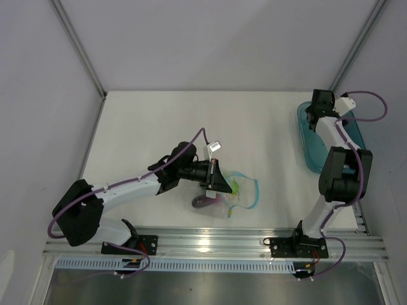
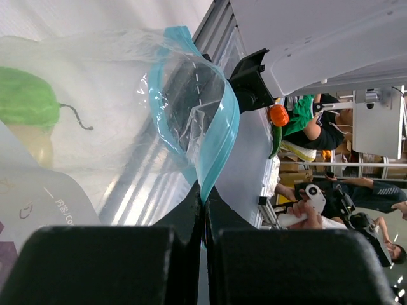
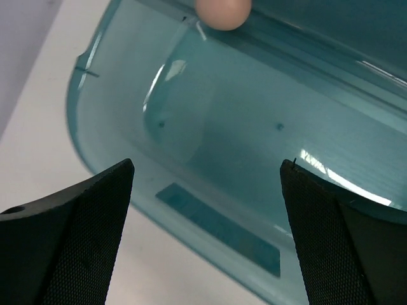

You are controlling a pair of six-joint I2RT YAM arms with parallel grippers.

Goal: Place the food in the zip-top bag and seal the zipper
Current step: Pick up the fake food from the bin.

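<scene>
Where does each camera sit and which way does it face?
Top external: above and behind the robot, looking down at the table; left arm and right arm show.
Left wrist: on its arm, looking along the left claw, shut on the zipper of the zip-top bag.
Right wrist: looking down past the open right claw into the teal tray.
Shared: top and left wrist both show the zip-top bag.

We are looking at a white table [image 1: 152, 121]. Pale grey walls [image 1: 222, 38] are standing behind the table and on both sides of it. A shiny metal rail [image 1: 216, 241] is running along the table's near edge, and light is glinting on it.
</scene>
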